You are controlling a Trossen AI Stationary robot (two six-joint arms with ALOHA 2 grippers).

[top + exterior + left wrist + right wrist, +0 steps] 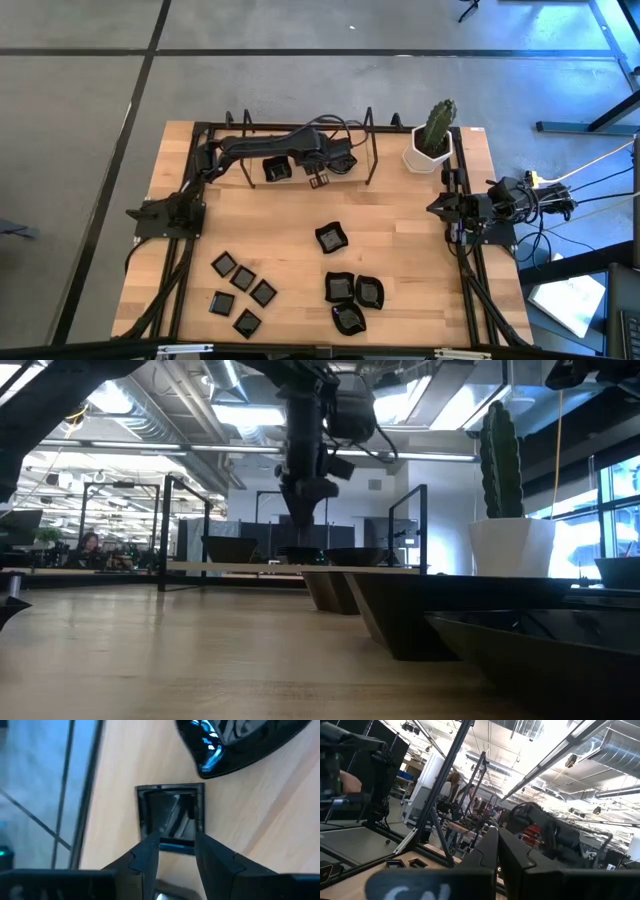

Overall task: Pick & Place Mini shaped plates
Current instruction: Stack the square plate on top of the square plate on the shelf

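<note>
Sorting looks well under way but, as I judge it, far from finished: on the light wooden bench point(300, 250) the left gripper point(320, 181) hangs at the far edge, near the middle, over a small flat glossy black square plate point(171, 816), with a larger raised-rim glossy black square plate point(277, 168) already lying just beside it toward the left. In the left wrist view the dark fingers point(148, 857) stand parted, one on either side of the near rim of the small square, and nothing is pinched between them; the plate appears to lie flat on the wood, so I take it as just set down, though whether the tips touch its edge I cannot tell. A rounded wavy-edged glossy black dish point(240, 742) shows close beyond it in that view. Most of the stock waits along the near edge: five little flat black squares point(241, 293) clustered toward the near left corner, three larger rounded black dishes point(353, 299) grouped near the middle of that edge, and one more black dish point(331, 237) alone at mid-bench. The right gripper point(446, 206) idles at the right edge with its fingers closed on nothing, just near of the white pot with the green cactus point(431, 140) at the far right corner.
</note>
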